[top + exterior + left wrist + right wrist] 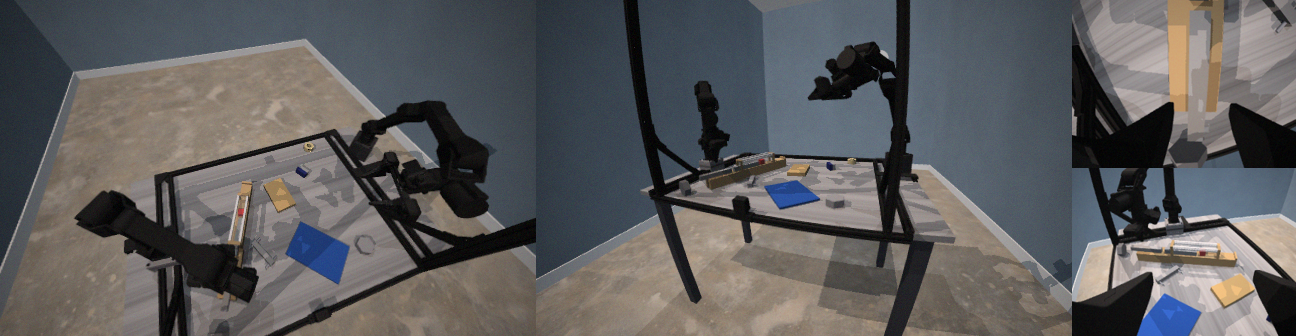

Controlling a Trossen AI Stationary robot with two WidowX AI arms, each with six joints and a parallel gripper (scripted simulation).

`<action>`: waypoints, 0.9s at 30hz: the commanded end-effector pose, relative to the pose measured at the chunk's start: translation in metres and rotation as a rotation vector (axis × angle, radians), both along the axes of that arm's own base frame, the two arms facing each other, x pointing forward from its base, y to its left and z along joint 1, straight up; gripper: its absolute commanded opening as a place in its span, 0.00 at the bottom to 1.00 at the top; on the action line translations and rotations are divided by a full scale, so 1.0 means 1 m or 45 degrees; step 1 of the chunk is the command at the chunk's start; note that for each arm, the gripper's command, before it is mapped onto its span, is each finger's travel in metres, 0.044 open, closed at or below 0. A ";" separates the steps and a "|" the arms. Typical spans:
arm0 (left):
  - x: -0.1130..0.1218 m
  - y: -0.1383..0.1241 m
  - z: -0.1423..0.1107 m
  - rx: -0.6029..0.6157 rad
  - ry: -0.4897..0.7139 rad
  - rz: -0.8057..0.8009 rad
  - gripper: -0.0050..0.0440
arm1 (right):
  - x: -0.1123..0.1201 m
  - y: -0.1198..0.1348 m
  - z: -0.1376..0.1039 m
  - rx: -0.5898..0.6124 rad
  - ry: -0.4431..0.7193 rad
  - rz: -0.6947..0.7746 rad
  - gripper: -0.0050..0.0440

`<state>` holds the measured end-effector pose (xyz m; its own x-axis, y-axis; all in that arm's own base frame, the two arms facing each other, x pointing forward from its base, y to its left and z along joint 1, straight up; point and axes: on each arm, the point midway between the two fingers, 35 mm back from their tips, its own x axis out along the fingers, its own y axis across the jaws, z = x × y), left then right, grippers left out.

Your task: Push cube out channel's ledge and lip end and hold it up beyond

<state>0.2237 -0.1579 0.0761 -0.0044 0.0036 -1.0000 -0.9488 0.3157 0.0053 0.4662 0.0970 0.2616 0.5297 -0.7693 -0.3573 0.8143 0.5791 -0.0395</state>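
The channel (241, 215) is a long tan trough with clear side walls, lying on the table. The red cube (240, 211) sits inside it toward its far end; it also shows in the right wrist view (1202, 253). A grey rod (1194, 117) lies along the trough's near part. My left gripper (1201, 108) is low at that end, open, with its fingers apart on either side of the rod and a gap on each side. It also shows in the top view (241, 286). My right gripper (362, 145) is open and empty, high above the table's right side.
A blue mat (318, 251), a tan plate (279, 194), a small blue block (302, 171), a gold ring (308, 146), a grey hex nut (365, 244) and a small grey bracket (264, 251) lie on the table. Black frame rails edge the table.
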 end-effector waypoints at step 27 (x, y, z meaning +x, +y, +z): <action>-0.023 -0.066 0.005 -0.005 -0.006 0.003 0.51 | 0.000 0.000 0.001 -0.004 -0.003 -0.002 0.92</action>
